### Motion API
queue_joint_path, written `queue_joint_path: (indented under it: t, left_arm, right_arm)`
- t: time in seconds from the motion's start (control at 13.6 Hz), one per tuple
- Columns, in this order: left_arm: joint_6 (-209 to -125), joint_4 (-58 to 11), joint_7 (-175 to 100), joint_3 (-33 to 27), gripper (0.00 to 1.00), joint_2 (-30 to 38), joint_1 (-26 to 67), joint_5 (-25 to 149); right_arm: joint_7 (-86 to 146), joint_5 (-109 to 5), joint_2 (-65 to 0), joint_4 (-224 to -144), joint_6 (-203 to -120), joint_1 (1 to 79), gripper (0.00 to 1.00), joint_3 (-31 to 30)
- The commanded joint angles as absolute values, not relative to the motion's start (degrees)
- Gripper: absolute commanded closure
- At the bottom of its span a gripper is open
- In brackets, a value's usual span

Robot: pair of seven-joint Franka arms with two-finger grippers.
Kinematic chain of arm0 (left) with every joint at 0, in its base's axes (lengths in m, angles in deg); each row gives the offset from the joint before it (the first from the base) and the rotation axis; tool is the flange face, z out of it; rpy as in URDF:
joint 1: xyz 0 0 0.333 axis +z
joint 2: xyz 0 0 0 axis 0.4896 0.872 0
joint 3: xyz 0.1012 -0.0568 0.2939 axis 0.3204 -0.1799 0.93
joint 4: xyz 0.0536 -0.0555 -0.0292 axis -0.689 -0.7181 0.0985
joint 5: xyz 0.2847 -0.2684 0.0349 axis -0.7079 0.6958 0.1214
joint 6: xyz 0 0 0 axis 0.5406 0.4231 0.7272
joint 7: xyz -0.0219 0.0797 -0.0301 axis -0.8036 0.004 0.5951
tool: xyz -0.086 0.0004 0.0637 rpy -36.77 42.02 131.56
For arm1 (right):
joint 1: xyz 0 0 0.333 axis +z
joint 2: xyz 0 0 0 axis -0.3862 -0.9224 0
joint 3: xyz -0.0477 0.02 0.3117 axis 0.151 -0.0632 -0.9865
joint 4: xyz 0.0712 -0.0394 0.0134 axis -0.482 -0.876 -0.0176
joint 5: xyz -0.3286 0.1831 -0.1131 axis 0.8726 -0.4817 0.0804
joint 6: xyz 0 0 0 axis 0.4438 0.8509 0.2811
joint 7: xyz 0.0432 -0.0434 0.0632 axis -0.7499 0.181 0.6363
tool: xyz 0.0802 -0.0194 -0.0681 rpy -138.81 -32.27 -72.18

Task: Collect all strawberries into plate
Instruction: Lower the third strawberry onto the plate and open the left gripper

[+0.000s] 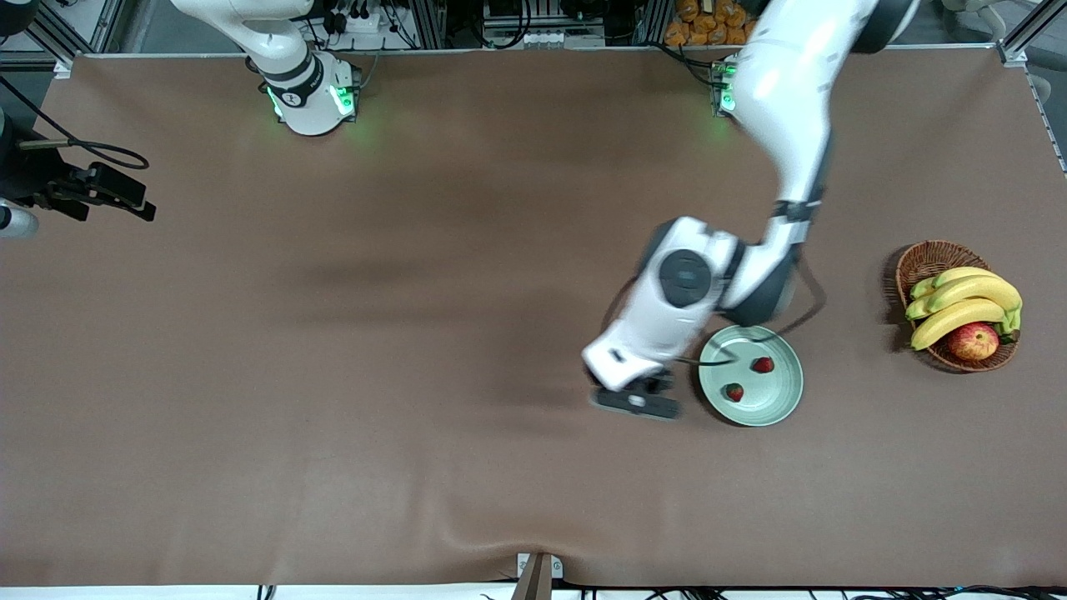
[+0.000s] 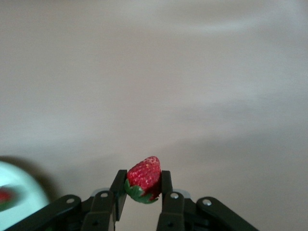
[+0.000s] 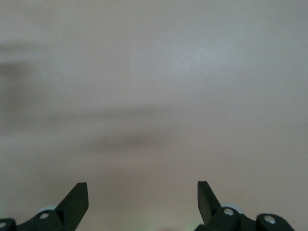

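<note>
We count three strawberries in all. Two already lie in the plate (image 1: pixel 788 407): one strawberry (image 1: pixel 763 364) toward the basket's side of the dish, the other strawberry (image 1: pixel 733 392) nearer the front camera, the two apart from each other. The third strawberry (image 2: pixel 143 179) is pinched between the fingers of the left pincer (image 2: pixel 143 188), leafy end down by the fingers, red tip pointing out. That pincer (image 1: pixel 638 402) is moving well above the brown surface (image 1: pixel 333 333) just beside the plate, toward the right arm's end of it, so we judge the task two-thirds done: what is left is to carry this last berry over the rim and let it go.

The right pincer (image 3: pixel 143 197) hangs wide apart and empty over bare surface; that arm waits.

Otherwise we count one plate, one wicker basket (image 1: pixel 927 260), one bunch of bananas (image 1: pixel 963 304) and one apple (image 1: pixel 973 342) in it.
</note>
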State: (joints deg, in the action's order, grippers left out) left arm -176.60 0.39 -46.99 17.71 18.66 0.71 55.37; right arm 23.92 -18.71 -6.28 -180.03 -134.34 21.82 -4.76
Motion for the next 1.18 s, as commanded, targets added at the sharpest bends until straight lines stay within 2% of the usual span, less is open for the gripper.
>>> queue_joint_path:
  t: [0.0,0.15,0.37,0.59,0.66,0.74,0.88,0.96,1.03,1.1]
  left_arm:
    - [-169.57,-6.08,-43.69,17.21,1.00,12.56,5.65,54.47]
    - [-166.21,-9.33,-43.50,17.30,1.00,11.14,9.17,53.94]
    - [-165.85,-14.61,-43.50,17.21,1.00,11.75,12.17,50.17]
    - [-165.85,-16.46,-43.33,16.95,1.00,13.51,14.98,49.81]
    - [-165.85,-16.56,-43.33,16.95,0.93,14.03,15.07,49.90]
    - [-165.85,-16.64,-43.33,16.95,0.80,14.39,15.16,49.90]
    - [-165.85,-16.47,-42.98,16.95,0.41,14.21,15.25,49.81]
    - [-165.85,-16.38,-42.97,16.95,0.12,13.95,15.16,49.90]
    - [-165.76,-16.29,-42.71,16.95,0.00,13.51,15.16,49.81]
    - [-165.76,-16.12,-41.84,16.95,0.00,12.73,15.34,49.90]
  right_arm:
    - [22.73,-16.61,-5.38,-179.64,-132.91,20.52,0.00,-5.57]
    - [22.56,-16.33,-5.38,-179.20,-130.81,20.52,0.00,-5.48]
    - [22.73,-16.16,-5.38,-177.01,-128.96,20.71,0.00,-5.74]
    - [23.61,-16.25,-5.47,-176.83,-127.91,20.70,0.00,-5.30]
    - [23.61,-16.25,-5.56,-176.65,-127.38,20.70,0.00,-4.78]
    - [23.61,-16.25,-5.30,-176.65,-127.37,20.70,0.00,-4.60]
    - [23.61,-16.07,-5.38,-175.78,-127.29,20.70,0.00,-4.69]
    - [23.61,-15.81,-5.38,-175.51,-127.02,20.70,0.00,-4.60]
    - [23.61,-15.81,-5.29,-175.33,-127.02,20.70,0.00,-4.69]
    - [23.70,-15.81,-5.29,-175.25,-127.02,20.70,0.00,-4.69]
